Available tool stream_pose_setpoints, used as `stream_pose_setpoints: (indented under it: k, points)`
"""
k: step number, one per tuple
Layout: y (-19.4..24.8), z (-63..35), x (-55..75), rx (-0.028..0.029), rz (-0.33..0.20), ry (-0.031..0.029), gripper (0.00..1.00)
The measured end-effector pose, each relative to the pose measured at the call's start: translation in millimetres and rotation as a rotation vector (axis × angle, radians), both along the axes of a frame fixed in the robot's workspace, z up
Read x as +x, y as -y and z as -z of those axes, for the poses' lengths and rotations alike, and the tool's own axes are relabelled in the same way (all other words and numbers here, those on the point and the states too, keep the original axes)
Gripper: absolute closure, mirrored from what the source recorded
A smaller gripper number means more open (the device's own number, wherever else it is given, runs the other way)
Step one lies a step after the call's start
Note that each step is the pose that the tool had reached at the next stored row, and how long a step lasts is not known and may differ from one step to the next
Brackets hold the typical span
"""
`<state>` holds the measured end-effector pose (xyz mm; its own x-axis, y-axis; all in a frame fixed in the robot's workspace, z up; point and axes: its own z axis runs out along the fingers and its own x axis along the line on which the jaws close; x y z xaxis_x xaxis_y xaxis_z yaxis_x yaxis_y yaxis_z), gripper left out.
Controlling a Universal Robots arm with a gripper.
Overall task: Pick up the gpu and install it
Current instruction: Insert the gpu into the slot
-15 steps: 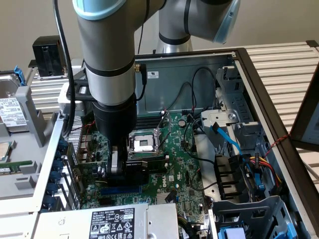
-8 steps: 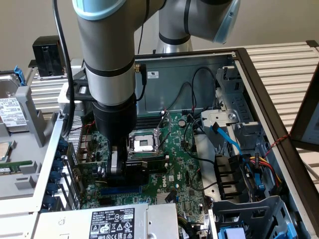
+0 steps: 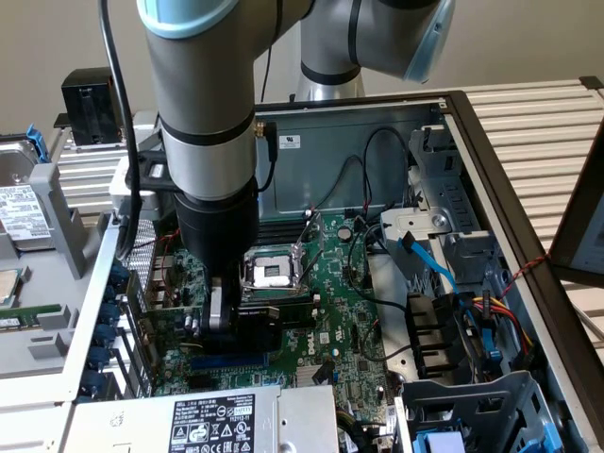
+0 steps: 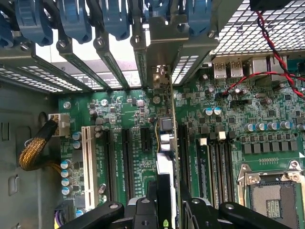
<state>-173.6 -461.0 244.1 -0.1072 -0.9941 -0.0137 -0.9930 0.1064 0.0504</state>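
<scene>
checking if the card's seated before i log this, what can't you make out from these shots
1. Whether the gpu is fully in its slot: the wrist view sees the card edge-on, over the slot; in the exterior view the arm and gripper block the slot.
2. Lettering on the gpu's shroud: too small in the exterior view.
3. Power supply: cut off by the exterior view's bottom edge.

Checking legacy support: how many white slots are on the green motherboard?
1: a long white plastic slot at the edge of the green motherboard, beside a black slot; others may be hidden.
</scene>
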Motion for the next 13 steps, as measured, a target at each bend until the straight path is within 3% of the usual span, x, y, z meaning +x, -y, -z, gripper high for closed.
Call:
stream_pose_setpoints:
  k: [13]
  points:
    - [0.5,0.6,-1.1,-0.002,0.009,-0.0001,0.73]
